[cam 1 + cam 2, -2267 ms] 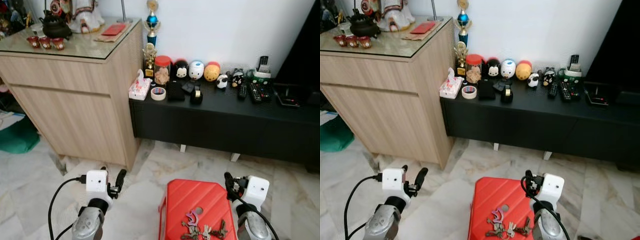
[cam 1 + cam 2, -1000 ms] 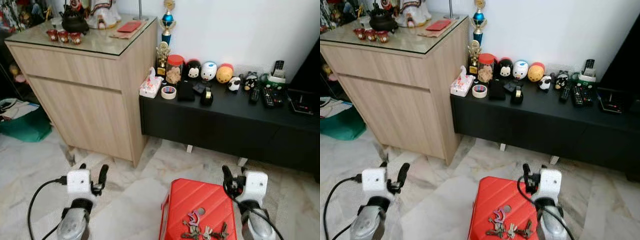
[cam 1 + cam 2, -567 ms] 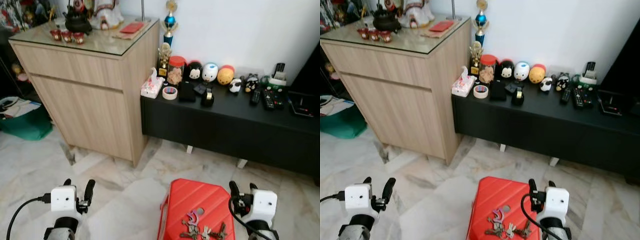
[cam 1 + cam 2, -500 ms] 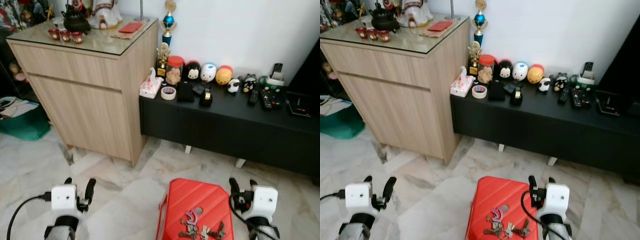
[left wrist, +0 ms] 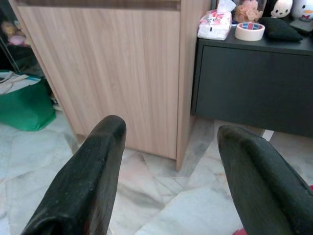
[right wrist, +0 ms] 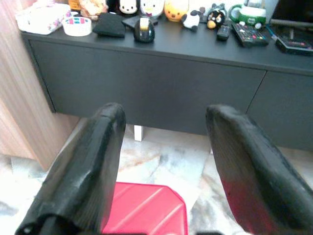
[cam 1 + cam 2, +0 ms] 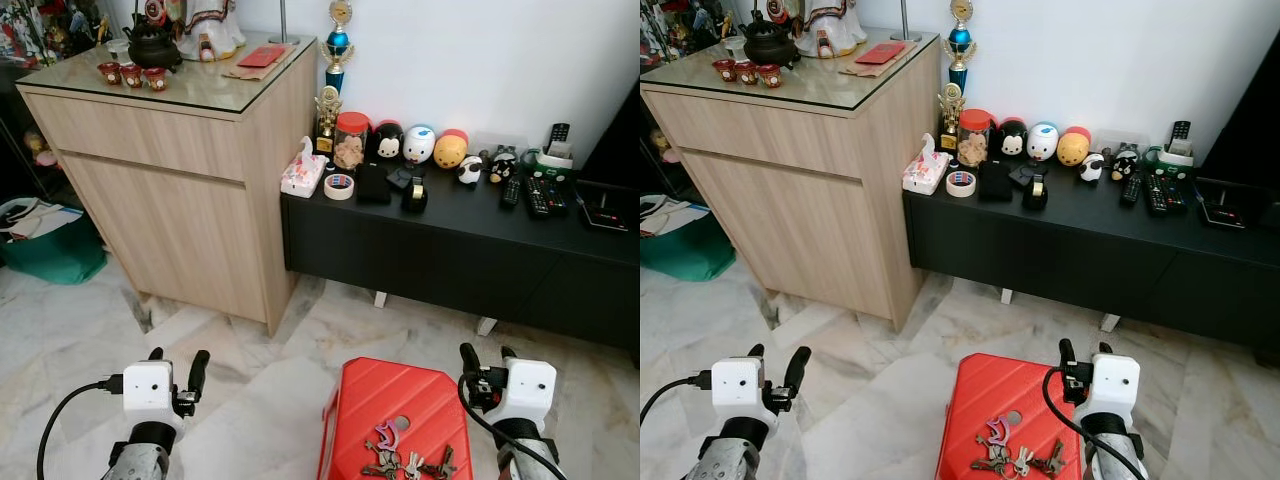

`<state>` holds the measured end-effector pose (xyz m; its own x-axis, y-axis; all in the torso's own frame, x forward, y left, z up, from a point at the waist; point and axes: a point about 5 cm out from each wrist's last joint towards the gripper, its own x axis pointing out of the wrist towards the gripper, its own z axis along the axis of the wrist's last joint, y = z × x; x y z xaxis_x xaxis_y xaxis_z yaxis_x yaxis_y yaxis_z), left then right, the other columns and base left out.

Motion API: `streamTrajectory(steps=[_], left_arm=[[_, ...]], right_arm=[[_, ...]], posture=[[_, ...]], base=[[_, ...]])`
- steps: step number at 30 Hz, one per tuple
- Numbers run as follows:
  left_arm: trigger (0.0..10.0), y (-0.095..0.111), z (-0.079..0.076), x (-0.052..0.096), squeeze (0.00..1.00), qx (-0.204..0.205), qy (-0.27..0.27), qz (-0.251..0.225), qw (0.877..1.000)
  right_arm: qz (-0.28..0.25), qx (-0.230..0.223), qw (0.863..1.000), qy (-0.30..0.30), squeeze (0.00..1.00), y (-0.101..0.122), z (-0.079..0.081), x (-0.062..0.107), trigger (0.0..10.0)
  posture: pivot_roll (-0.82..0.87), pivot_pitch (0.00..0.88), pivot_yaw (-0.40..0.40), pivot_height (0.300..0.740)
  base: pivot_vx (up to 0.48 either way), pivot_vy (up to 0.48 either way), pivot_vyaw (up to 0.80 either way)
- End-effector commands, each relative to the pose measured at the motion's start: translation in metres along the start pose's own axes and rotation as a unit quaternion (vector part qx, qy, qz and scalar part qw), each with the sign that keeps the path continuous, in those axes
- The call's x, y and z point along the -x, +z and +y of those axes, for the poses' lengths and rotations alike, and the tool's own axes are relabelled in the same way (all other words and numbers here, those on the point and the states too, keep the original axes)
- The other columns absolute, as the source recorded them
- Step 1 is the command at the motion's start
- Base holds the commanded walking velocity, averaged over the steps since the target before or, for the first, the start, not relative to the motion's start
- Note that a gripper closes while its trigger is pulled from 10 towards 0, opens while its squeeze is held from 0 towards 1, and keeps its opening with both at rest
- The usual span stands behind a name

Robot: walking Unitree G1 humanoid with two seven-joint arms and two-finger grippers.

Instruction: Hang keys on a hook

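keys (image 7: 405,462) lie in a loose bunch on the near end of a red stool (image 7: 390,395), low in the head view, with a pink tag on top of the bunch. nothing is touching them.

right gripper (image 7: 485,360) is held up just right of the stool, above the marble floor (image 7: 270,350), well apart from the keys. in the right wrist view its fingers (image 6: 83,166) are spread wide with nothing between them, pointing at the front of a black tv bench (image 6: 156,73), the stool's far edge just under them.

left gripper (image 7: 178,365) is up on the other side, left of the stool, over bare floor. left wrist view shows its fingers (image 5: 80,181) wide apart too, empty, facing the side of a wood cabinet (image 7: 170,200) and the bench end.

cabinet stands left of the bench against a white wall, glass top carrying a teapot (image 7: 152,45) and small red cups (image 7: 128,74). bench top has a tissue pack (image 7: 303,176), a tape roll (image 7: 338,186), a jar (image 7: 351,140), a row of round toy figures (image 7: 420,146), a trophy (image 7: 336,45) and remotes (image 7: 537,195). green bag (image 7: 50,255) sits on the floor far left.

can't make out a hook anywhere in these views.
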<state>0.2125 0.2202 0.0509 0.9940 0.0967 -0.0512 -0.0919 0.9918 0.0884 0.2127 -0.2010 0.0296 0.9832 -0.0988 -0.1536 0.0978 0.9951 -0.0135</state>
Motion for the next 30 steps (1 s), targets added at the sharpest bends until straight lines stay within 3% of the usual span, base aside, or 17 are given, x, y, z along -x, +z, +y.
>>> streamTrajectory(steps=[1,7,13,20,24,30], left_arm=[[10.0,-0.001,0.004,0.001,0.00,-0.008,0.009,-0.001,1.000],[10.0,0.002,0.002,0.003,0.00,-0.006,0.003,-0.002,1.000],[10.0,0.001,-0.002,0.005,0.00,-0.003,-0.004,0.001,1.000],[10.0,0.001,-0.007,0.004,0.00,-0.008,-0.019,-0.001,1.000],[10.0,0.002,-0.005,0.006,0.00,-0.007,-0.015,-0.001,1.000],[10.0,0.001,-0.004,0.008,0.00,-0.009,-0.012,0.003,1.000]], right_arm=[[0.002,0.003,1.000,0.017,0.00,0.001,0.003,0.003,10.0],[0.000,0.004,0.999,0.045,0.00,0.006,0.005,-0.001,10.0],[0.003,-0.005,1.000,0.001,0.00,0.006,-0.003,-0.004,10.0],[0.012,0.009,0.999,0.044,0.00,0.006,0.012,-0.005,10.0],[0.027,0.015,0.999,0.045,0.00,0.003,0.012,-0.005,10.0],[0.031,0.009,0.999,0.033,0.00,0.003,0.012,-0.009,10.0]], posture=[[0.06,0.000,-0.062,0.740],[0.06,0.000,-0.058,0.740],[0.06,0.000,-0.048,0.740],[0.07,0.000,-0.064,0.740],[0.09,0.000,-0.067,0.740],[0.09,0.000,-0.067,0.701]], base=[[0.000,0.000,0.00],[0.000,0.000,0.00],[0.000,0.000,0.00],[0.000,0.000,0.00],[0.000,0.000,0.00],[0.000,0.000,0.00]])
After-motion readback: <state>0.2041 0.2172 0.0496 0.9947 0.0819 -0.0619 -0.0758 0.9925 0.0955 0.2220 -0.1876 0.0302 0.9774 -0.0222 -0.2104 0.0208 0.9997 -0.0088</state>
